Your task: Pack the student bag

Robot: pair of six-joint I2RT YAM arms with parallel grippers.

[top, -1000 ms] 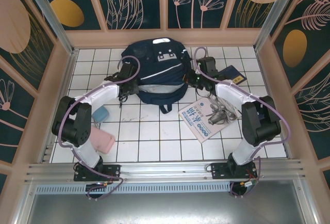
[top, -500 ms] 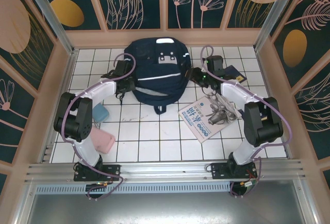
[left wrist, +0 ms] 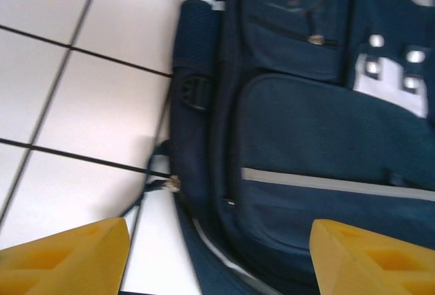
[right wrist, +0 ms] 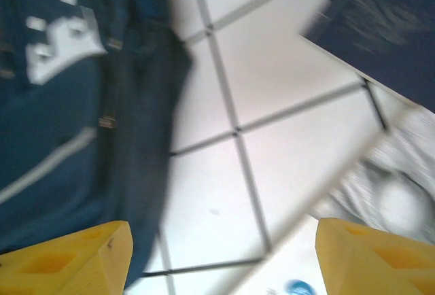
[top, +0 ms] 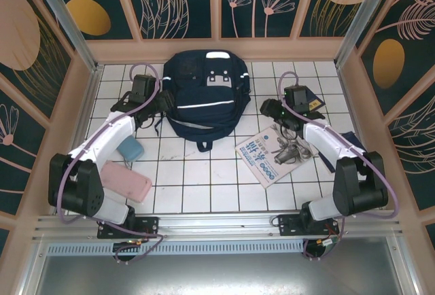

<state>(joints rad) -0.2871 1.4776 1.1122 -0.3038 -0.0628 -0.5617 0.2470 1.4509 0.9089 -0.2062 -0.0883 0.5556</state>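
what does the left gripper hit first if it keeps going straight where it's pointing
Probably the student bag: in the left wrist view the open left gripper aims at the bag's side edge, with nothing in between. Depth is unclear, so it could touch the tiled table first.

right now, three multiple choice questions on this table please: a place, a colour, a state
1. Where is the pink case? A far right corner; B on the tiles by the left arm; C against the back wall.
2. What colour is the stripe on the backpack? A red; B yellow; C white.
3. How are the left gripper and right gripper? A both open, empty; B both shut on the backpack; C left shut on the case.
Answers: B, it lies on tiles beside that arm; C, a thin white line crosses the navy fabric; A, both pairs of yellow fingers stand apart, nothing between.
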